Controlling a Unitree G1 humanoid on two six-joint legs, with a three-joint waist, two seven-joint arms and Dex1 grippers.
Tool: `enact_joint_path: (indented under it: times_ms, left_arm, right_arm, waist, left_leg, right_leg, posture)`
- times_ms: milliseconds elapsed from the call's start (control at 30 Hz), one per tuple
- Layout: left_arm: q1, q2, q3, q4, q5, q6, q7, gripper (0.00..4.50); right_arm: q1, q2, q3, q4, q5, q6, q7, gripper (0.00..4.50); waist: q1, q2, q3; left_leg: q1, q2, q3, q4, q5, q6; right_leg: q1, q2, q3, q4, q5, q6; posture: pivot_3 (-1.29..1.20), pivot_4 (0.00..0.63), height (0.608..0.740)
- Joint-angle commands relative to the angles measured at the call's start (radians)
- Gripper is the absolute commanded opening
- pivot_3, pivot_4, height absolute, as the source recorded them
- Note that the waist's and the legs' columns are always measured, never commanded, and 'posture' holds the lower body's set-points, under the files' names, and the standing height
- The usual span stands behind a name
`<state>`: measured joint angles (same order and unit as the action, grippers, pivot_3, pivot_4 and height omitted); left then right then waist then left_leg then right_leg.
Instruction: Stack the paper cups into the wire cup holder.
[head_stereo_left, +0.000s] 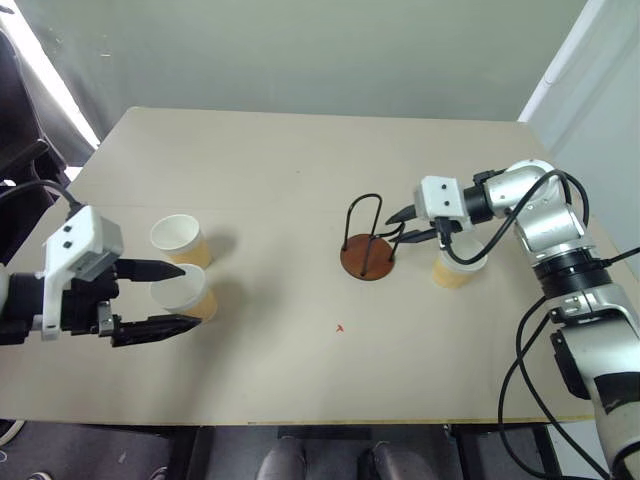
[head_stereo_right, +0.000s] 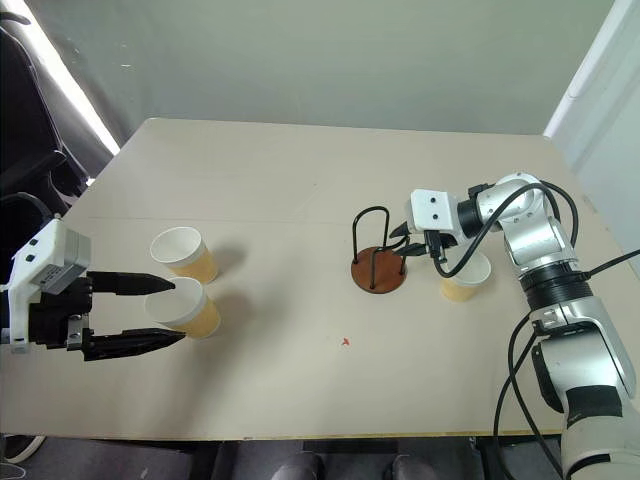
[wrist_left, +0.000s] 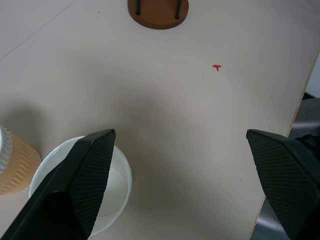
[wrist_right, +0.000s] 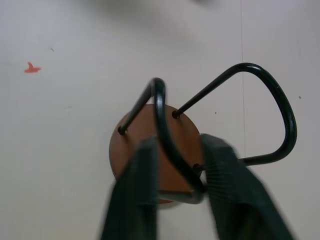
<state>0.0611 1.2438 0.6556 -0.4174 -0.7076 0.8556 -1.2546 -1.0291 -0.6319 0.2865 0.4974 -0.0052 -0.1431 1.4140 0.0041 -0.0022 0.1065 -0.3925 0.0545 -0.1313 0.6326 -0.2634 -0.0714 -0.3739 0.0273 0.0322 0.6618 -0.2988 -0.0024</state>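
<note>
The left end effector (head_stereo_left: 168, 297), nearest to the camera at the near left of the pale beige desk (head_stereo_left: 300, 170), stands released, its two black fingers spread wide, one of them above a small tapered paper cup, yellow-orange outside and white inside (head_stereo_left: 186, 299), without touching it as far as I can see; a second identical paper cup (head_stereo_left: 180, 240) stands upright just behind the first one; a third paper cup (head_stereo_left: 452, 266) stands upright on the right part of the desk, just beside the wire cup holder, a small stand with a round reddish-brown disc base and thin black wire loops (head_stereo_left: 366, 245); the right end effector (wrist_right: 176, 172) is closing around the top of one wire loop of this holder, well above the base; the holder carries no cup, so I judge that nothing of the stacking is done yet; all three cups are left to be brought into the holder, and the right arm seems about to steady or move the stand first.
</note>
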Motion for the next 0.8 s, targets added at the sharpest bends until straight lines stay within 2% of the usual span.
enact_joint_path:
  times_ms: [33, 233, 367, 500, 800]
  left_arm:
    - [-0.015, 0.01, 0.036, -0.012, 0.0, -0.001, 0.003, 4.5]
    - [-0.04, 0.019, 0.006, 0.012, 0.005, -0.016, 0.001, 4.5]
    - [-0.069, 0.023, -0.029, 0.024, 0.001, -0.025, -0.003, 4.5]
    - [-0.094, 0.026, -0.067, 0.04, 0.002, -0.038, -0.004, 4.5]
    - [-0.165, 0.027, -0.151, 0.067, 0.0, -0.055, -0.007, 4.5]
  right_arm:
    - [-0.016, -0.026, -0.024, -0.084, 0.047, 0.006, 0.063, 0.01]
    - [0.008, -0.068, -0.042, -0.28, 0.165, 0.134, 0.178, 0.01]
    - [0.095, -0.188, -0.013, -0.567, 0.372, 0.32, 0.2, 0.01]
    - [0.164, -0.198, -0.012, -0.697, 0.379, 0.409, 0.175, 0.01]
    - [0.239, -0.128, 0.025, -0.872, 0.337, 0.552, 0.008, 0.01]
  waist:
    - [0.0, 0.0, 0.0]
    - [0.0, 0.0, 0.0]
    - [0.006, 0.0, 0.0]
    - [0.001, -0.003, 0.0]
    - [-0.006, -0.003, -0.001]
  left_leg:
    - [0.0, 0.0, 0.0, 0.0, 0.0, 0.0]
    - [-0.001, 0.0, 0.0, 0.0, 0.0, 0.0]
    - [-0.002, -0.001, 0.0, 0.0, 0.0, 0.0]
    - [-0.001, -0.001, 0.001, 0.0, 0.0, -0.001]
    - [0.003, 0.0, 0.0, 0.0, 0.001, 0.0]
  right_leg:
    - [0.0, 0.0, 0.0, 0.0, 0.0, 0.0]
    - [0.0, 0.0, 0.0, 0.0, 0.0, 0.0]
    - [0.0, 0.0, 0.0, -0.002, 0.0, 0.0]
    - [0.001, 0.0, 0.0, -0.002, 0.0, 0.0]
    - [0.002, 0.001, 0.001, -0.001, 0.0, 0.0]
  posture:
    - [0.0, 0.15, 0.74]
    - [0.0, 0.15, 0.74]
    - [0.0, 0.15, 0.74]
    - [0.0, 0.15, 0.74]
    - [0.0, 0.15, 0.74]
